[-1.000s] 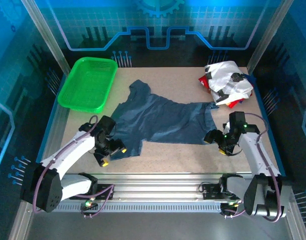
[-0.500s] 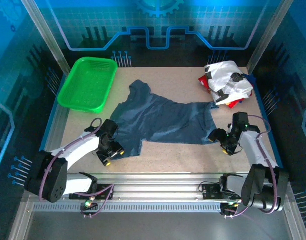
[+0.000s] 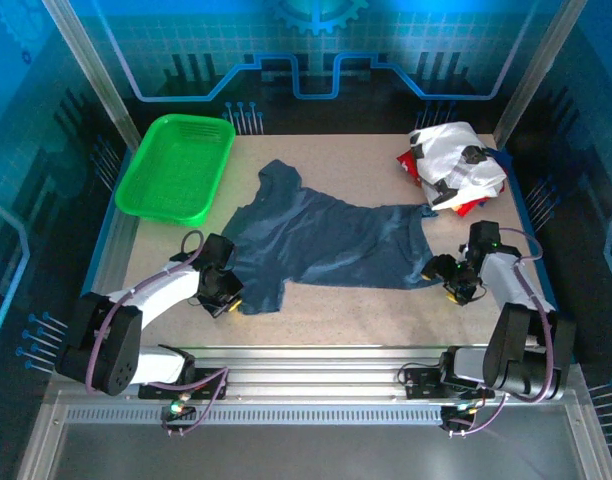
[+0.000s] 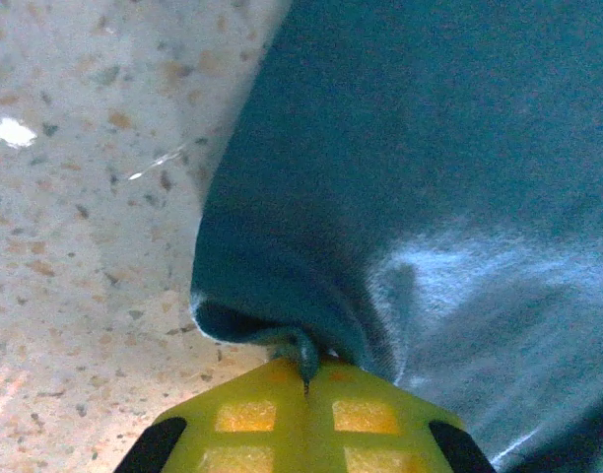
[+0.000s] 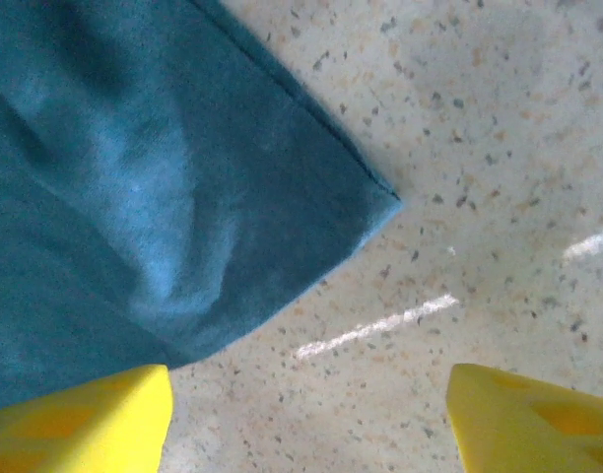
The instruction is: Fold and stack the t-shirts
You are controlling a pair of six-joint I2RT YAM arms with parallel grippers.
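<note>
A dark slate-blue t-shirt (image 3: 326, 240) lies spread out and wrinkled in the middle of the table. My left gripper (image 3: 229, 298) is at its near left edge. In the left wrist view that left gripper (image 4: 306, 379) is shut on a pinched fold of the blue cloth (image 4: 420, 177). My right gripper (image 3: 449, 280) sits low at the shirt's right end. It is open (image 5: 311, 419), with bare table between its yellow fingertips (image 5: 95, 419); the shirt's corner (image 5: 311, 207) lies just ahead of them. A heap of white and red t-shirts (image 3: 454, 165) rests at the back right.
A green mesh basket (image 3: 176, 168) stands at the back left of the speckled table (image 3: 336, 300). Metal frame posts and blue walls close in the sides. The aluminium rail with the arm bases (image 3: 316, 380) runs along the near edge.
My left gripper has closed on the blue shirt's near left edge after sliding in toward it. My right gripper has crept closer to the shirt's right corner and narrowed slightly.
</note>
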